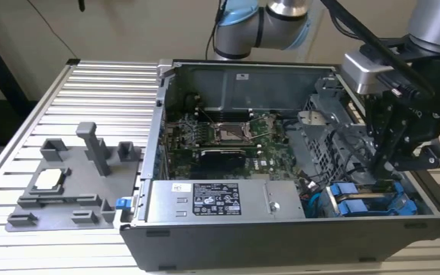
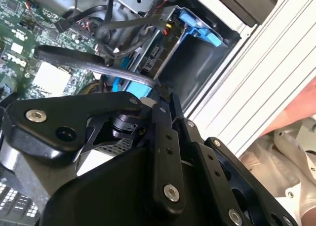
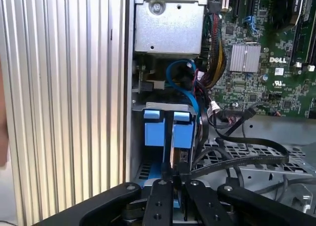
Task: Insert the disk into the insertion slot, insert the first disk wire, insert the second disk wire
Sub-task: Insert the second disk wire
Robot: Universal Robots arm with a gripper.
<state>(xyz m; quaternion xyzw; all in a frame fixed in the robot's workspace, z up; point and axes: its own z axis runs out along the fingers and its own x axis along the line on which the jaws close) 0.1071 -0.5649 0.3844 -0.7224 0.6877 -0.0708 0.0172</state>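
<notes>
Disk [image 1: 361, 201] seated in slot [image 1: 403, 200], at the case's corner. Gripper [image 3: 174, 179] pressed together, pinching a flat black wire [image 3: 237, 162] above it. Wire step likely; connector alignment needed.

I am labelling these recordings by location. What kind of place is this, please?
Probably a robotics lab or test bench for computer assembly. An opened desktop computer case sits on a ribbed aluminium table, beside a grey parts fixture, and a robot arm reaches into the case.
</notes>
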